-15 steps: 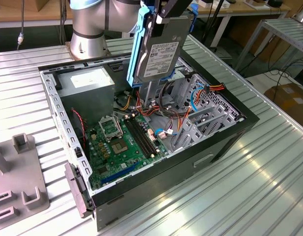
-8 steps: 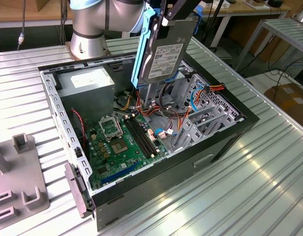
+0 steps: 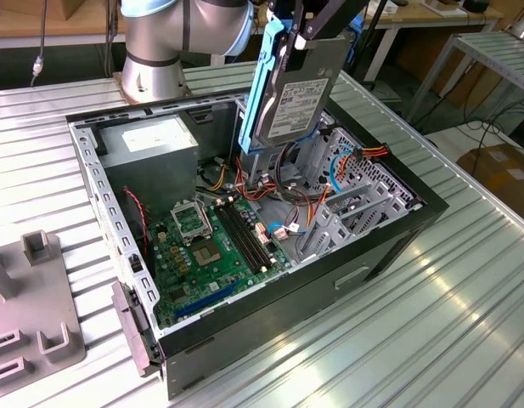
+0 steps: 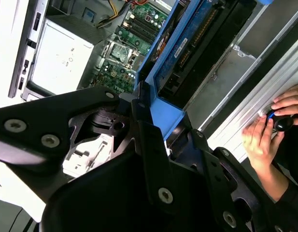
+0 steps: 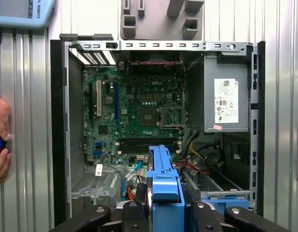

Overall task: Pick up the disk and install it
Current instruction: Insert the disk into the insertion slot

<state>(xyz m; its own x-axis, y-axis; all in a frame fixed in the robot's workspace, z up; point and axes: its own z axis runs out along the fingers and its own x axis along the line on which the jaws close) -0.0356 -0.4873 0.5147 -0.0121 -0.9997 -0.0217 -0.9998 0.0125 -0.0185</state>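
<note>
The disk (image 3: 301, 95) is a grey metal drive with a white label and a light-blue rail frame (image 3: 265, 85) along its edge. It hangs upright and slightly tilted over the back of the open computer case (image 3: 389, 246), its lower end just above the cables. My gripper (image 3: 306, 27) is shut on its upper end. In both wrist views, black fingers (image 4: 153, 140) clamp the blue frame (image 5: 163, 179), with the disk's dark underside (image 4: 206, 43) showing only in the second.
Inside the case lie a green motherboard (image 3: 206, 242), a grey power-supply box (image 3: 151, 149) and metal drive bays (image 3: 346, 212) with loose cables. A grey fixture (image 3: 32, 314) stands on the exterior view's left. A person's hands (image 4: 267, 135) rest on the ribbed table beside the case.
</note>
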